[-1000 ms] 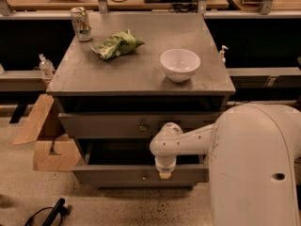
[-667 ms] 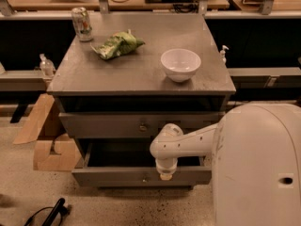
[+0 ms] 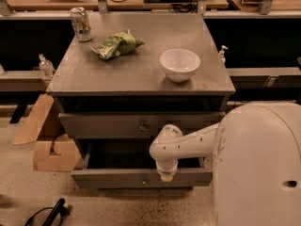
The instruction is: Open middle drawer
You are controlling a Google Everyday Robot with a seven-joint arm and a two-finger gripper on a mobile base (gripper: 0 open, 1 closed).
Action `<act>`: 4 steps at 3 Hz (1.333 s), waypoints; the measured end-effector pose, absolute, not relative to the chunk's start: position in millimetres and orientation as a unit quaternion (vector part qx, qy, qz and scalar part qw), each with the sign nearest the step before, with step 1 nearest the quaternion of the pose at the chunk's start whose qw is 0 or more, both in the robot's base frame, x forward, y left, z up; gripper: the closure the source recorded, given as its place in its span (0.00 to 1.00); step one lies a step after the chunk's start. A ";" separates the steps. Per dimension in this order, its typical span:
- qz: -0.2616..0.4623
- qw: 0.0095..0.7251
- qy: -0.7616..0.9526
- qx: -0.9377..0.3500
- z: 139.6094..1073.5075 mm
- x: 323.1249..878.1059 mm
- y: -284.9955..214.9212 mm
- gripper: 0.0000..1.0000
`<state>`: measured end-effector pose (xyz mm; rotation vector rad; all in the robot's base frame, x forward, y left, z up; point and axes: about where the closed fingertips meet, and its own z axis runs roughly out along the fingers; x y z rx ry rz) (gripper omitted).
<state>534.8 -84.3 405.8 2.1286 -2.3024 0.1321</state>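
Big white robot body (image 3: 263,168) fills the bottom right, arm reaching left across the front of the grey cabinet (image 3: 221,126). The middle drawer (image 3: 117,178) sticks well out from the cabinet, and you can see its dark inside between its front panel and the closed drawer front (image 3: 103,125) above it. So I'd call the job basically done, since that drawer reads as open. Can't say whether it has more travel, because the rails aren't visible.

Up on the surface (image 3: 94,74) there's a white bowl (image 3: 179,65), a green bag (image 3: 116,45) and a can (image 3: 81,23), none of it anywhere near the action.

The gripper (image 3: 166,174) points down and sits right at the top edge of the pulled-out front, a bit right of centre. Honestly can't tell if it's clamped on anything or loose. What's left, I reckon, is to let go if it's holding, then back the arm away without nudging the drawer shut.
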 end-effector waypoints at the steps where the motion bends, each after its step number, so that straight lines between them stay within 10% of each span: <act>1: 0.042 0.002 -0.734 0.678 405.7 534.8 -84.1 1.00; 4: 0.044 0.022 -0.732 0.679 409.5 510.8 -87.6 1.00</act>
